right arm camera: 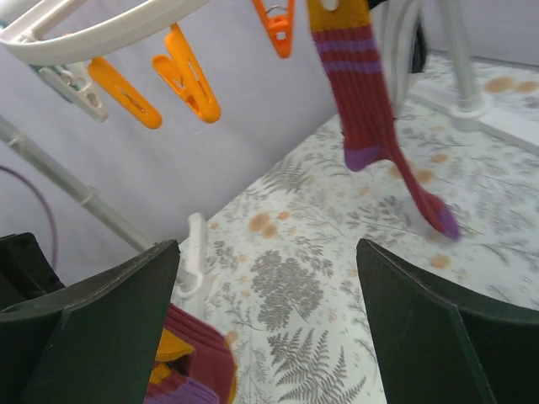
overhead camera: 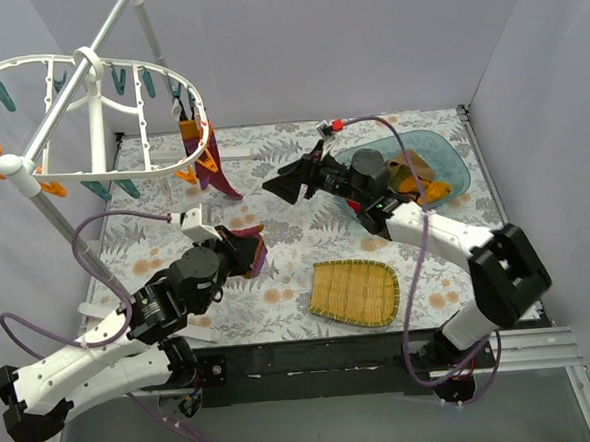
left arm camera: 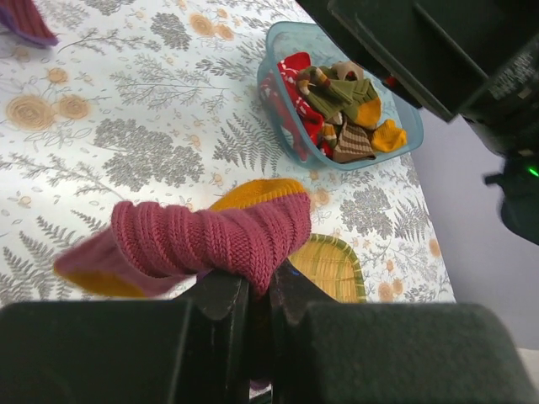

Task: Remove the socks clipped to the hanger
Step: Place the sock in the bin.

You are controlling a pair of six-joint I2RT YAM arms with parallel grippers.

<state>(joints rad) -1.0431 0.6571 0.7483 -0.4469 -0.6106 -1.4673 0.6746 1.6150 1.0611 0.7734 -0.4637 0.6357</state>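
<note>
Left gripper (left arm camera: pixel 257 290) pinched a maroon-orange sock (left arm camera: pixel 210 240) near table centre. Right gripper (overhead camera: pixel 288 181) had jaws spread wide, pointing 9 o'clock. Maroon-purple sock (overhead camera: pixel 215 166) hung clipped on the hanger (overhead camera: pixel 85 68) at 10 o'clock. Other socks (left arm camera: pixel 337 101) lay in the blue bin (overhead camera: pixel 460 171) at 2 o'clock.

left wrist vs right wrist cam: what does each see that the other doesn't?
Left wrist only: the bin of socks, the tray, and the left gripper shut on the held sock. Right wrist only: the hanger rim, orange clips, and most of the hanging sock. Both: the floral cloth and the open right gripper; the held sock probably also shows at the right wrist view's lower left. A maroon scrap in the left wrist view's top corner may be the hanging sock's toe.
</note>
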